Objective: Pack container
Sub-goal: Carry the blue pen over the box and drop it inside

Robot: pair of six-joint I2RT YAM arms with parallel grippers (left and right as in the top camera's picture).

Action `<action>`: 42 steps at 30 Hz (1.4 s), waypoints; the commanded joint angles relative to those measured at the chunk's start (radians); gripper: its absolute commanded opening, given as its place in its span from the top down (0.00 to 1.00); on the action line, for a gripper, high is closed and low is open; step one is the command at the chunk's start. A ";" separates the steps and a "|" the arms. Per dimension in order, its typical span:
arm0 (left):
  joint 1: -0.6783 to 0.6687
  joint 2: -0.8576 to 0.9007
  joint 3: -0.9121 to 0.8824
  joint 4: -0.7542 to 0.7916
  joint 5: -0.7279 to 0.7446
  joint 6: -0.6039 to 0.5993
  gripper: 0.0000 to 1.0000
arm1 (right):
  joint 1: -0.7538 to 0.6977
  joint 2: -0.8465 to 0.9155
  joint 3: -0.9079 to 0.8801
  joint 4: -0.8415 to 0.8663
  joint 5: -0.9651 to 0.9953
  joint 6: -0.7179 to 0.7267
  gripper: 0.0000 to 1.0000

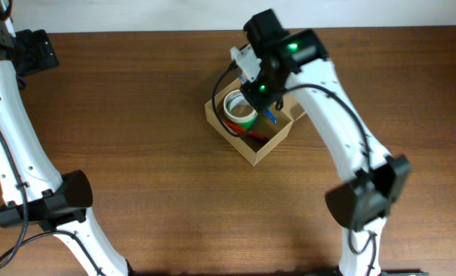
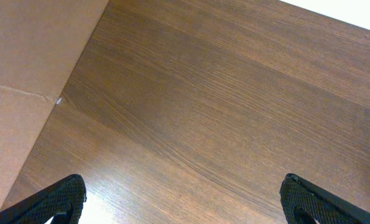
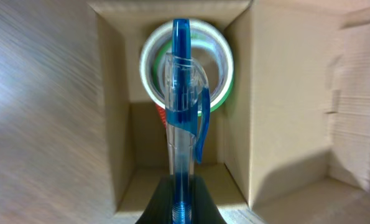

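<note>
The container (image 1: pixel 267 146) is a small tan cardboard box, open, at the table's middle back; in the right wrist view its inner wall (image 3: pixel 284 93) shows. Inside it lie a green-and-white tape roll (image 1: pixel 239 107) (image 3: pixel 225 59) and something red (image 1: pixel 252 136). My right gripper (image 1: pixel 267 106) (image 3: pixel 180 205) is directly above the open box, shut on a clear blue pen (image 3: pixel 183 106) (image 1: pixel 271 117) that lies roughly level above it. My left gripper (image 2: pixel 183 199) is open and empty over bare table at the far left; its arm shows in the overhead view (image 1: pixel 28 50).
The box's flap lid (image 1: pixel 295 109) (image 3: pixel 352 99) stands open at the right side of the box. A tan cardboard sheet (image 2: pixel 23 81) lies at the left of the left wrist view. The brown wooden table (image 1: pixel 151 169) spreads all around.
</note>
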 commanded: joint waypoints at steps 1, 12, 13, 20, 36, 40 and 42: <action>0.004 0.008 -0.003 0.000 0.007 0.012 0.00 | -0.001 0.040 0.002 0.004 -0.013 -0.051 0.96; 0.004 0.008 -0.003 0.000 0.007 0.012 0.00 | 0.003 0.138 0.001 0.023 -0.135 -0.022 0.96; 0.004 0.008 -0.003 0.000 0.007 0.012 0.00 | 0.003 0.144 0.001 0.027 -0.142 -0.019 0.96; 0.004 0.008 -0.003 0.000 0.008 0.012 0.00 | 0.020 0.191 -0.009 0.038 -0.143 -0.001 0.96; 0.004 0.008 -0.003 0.000 0.007 0.012 0.00 | 0.082 0.265 -0.014 0.059 -0.140 0.025 0.96; 0.004 0.008 -0.003 0.000 0.007 0.012 0.00 | 0.082 0.283 -0.014 0.055 -0.140 0.025 0.96; 0.004 0.008 -0.003 0.000 0.007 0.012 0.00 | 0.082 0.285 -0.014 0.056 -0.140 0.024 0.96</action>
